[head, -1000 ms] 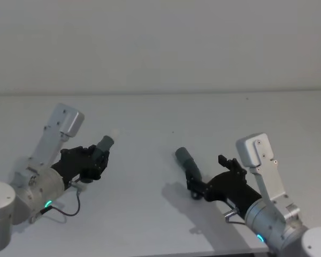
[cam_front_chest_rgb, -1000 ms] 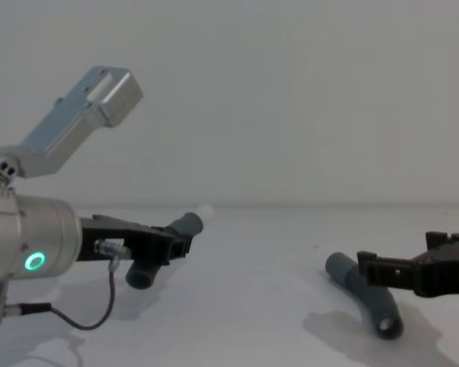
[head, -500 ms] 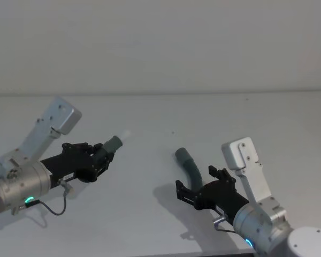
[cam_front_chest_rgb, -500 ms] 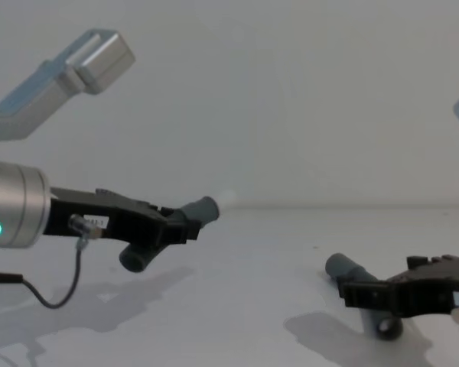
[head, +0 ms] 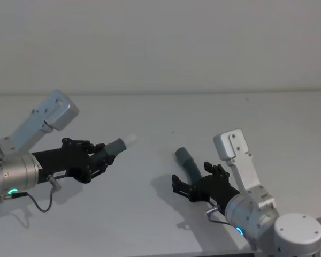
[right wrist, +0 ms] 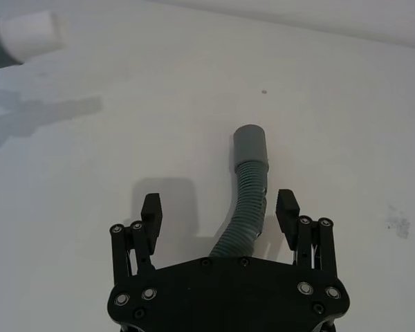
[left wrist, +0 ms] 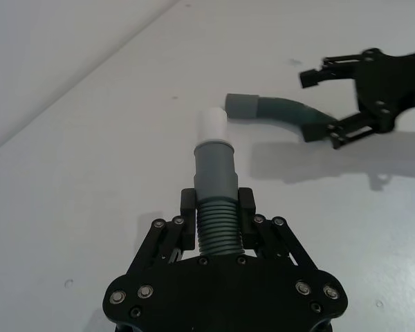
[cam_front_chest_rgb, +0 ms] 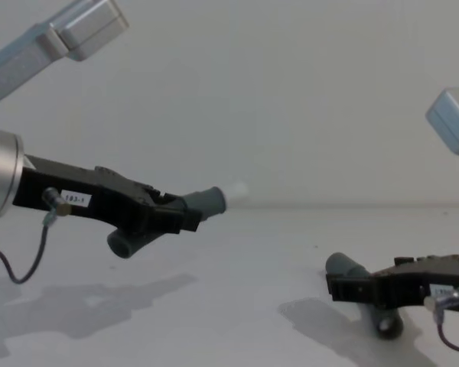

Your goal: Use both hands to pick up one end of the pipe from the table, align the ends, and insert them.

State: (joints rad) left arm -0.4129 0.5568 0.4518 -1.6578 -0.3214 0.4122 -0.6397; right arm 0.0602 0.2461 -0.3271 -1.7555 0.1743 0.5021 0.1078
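Note:
My left gripper (head: pixel 99 159) is shut on a ribbed dark grey pipe piece (left wrist: pixel 214 173) and holds it in the air above the table (head: pixel 150 214). Its white plug end (head: pixel 130 140) points toward the middle. The other pipe piece (right wrist: pixel 251 173) lies bent on the table, its smooth grey cuff end (right wrist: pixel 251 144) facing away from my right gripper (right wrist: pixel 218 203). That gripper is open and low over the table, one finger on each side of the ribbed part, with a gap on both sides. The left wrist view shows the lying piece (left wrist: pixel 277 109) beyond the plug tip (left wrist: pixel 211 124).
The white table meets a plain pale wall (head: pixel 160 48) at the back. A thin black cable (head: pixel 40 203) hangs under my left arm. A small dark speck (right wrist: pixel 263 91) marks the table beyond the cuff.
My left gripper has lifted its pipe piece higher and carried it toward the middle. My right gripper has shifted left and lower, open around the piece that still lies on the table.

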